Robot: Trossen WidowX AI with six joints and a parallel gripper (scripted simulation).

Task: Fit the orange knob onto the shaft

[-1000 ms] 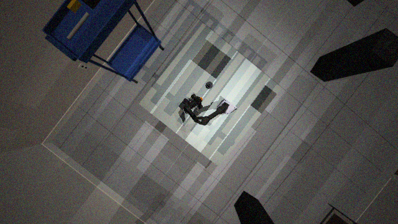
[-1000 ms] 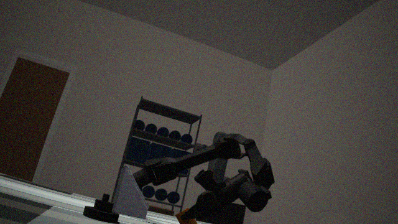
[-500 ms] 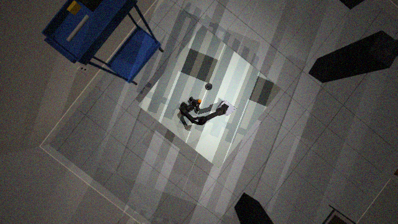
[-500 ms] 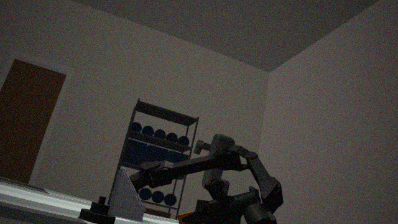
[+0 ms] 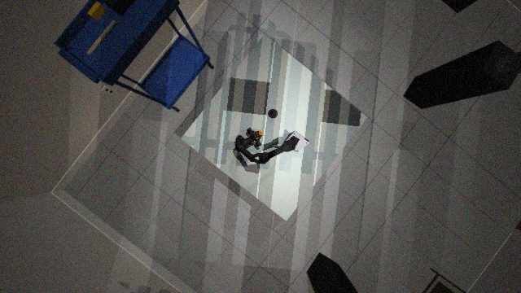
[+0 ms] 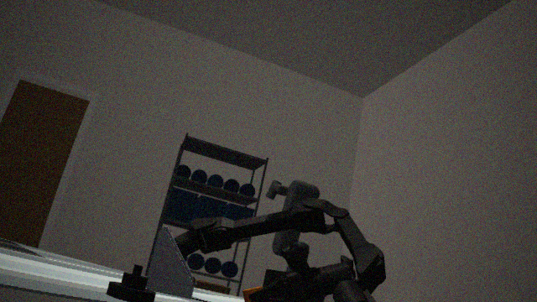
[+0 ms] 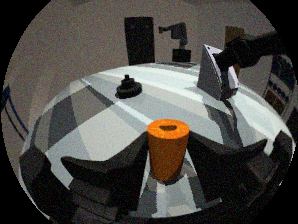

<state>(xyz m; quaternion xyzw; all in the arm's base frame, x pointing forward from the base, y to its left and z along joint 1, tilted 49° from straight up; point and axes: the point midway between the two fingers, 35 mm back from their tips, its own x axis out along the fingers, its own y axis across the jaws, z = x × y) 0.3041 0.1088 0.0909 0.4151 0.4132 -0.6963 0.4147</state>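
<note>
The orange knob (image 5: 260,133) (image 6: 251,292) (image 7: 167,152) is held between the fingers of my gripper (image 7: 166,133), which is shut on it. The wrist view shows a dark hole in its end face; I cannot tell surely where its flat side lies. The knob is off to one side of the round dark pedestal (image 5: 273,113) (image 6: 131,289) (image 7: 129,92), apart from it. The pedestal stands upright with the bare shaft (image 6: 138,270) (image 7: 127,78) on top. The shaft's flat side cannot be made out. In the exterior view the frame's lower edge cuts off part of the knob.
The arm's base is beside a pale angled plate (image 5: 300,142) (image 6: 169,268) (image 7: 209,75), to the right of the pedestal in the wrist view. Striped light and shadow cover the table (image 5: 285,199). A blue cart (image 5: 175,73) and a shelf rack (image 6: 226,156) stand farther off.
</note>
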